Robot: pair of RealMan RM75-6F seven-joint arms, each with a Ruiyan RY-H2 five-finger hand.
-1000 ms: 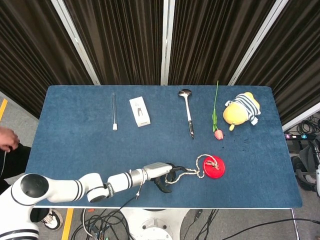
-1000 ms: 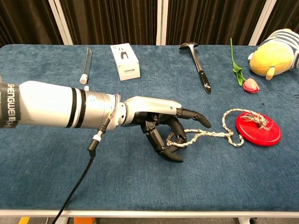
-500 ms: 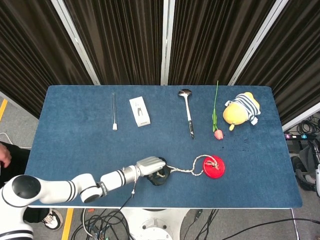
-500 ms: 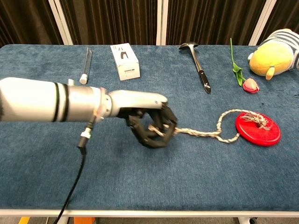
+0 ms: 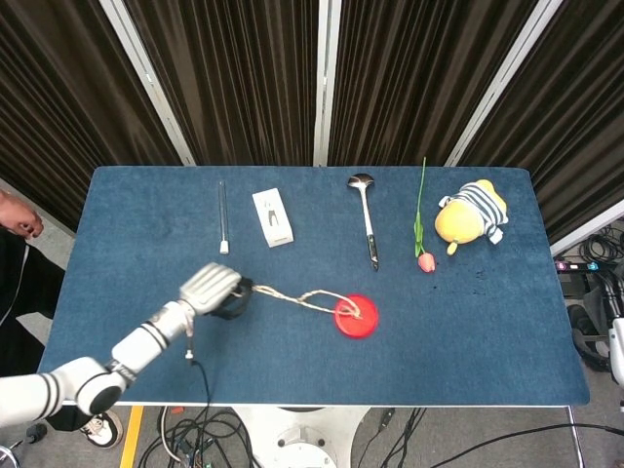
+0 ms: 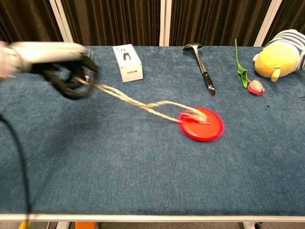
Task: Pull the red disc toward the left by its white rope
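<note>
The red disc (image 5: 355, 317) (image 6: 202, 124) lies near the middle of the blue table, toward the front. Its white rope (image 5: 295, 295) (image 6: 128, 100) runs taut from the disc leftward to my left hand (image 5: 214, 290) (image 6: 69, 71). That hand grips the rope's end with its fingers curled around it, and is blurred in the chest view. My right hand just shows at the right edge of the head view.
Along the back of the table lie a glass tube (image 5: 222, 216), a white box (image 5: 273, 216), a ladle (image 5: 368, 224), a tulip (image 5: 421, 226) and a plush toy (image 5: 471, 214). Cables hang below the front edge (image 5: 322, 404).
My left hand closed on the rope, then swept far left and back. The rope went taut and the disc slid left from the right front toward the table's middle.
</note>
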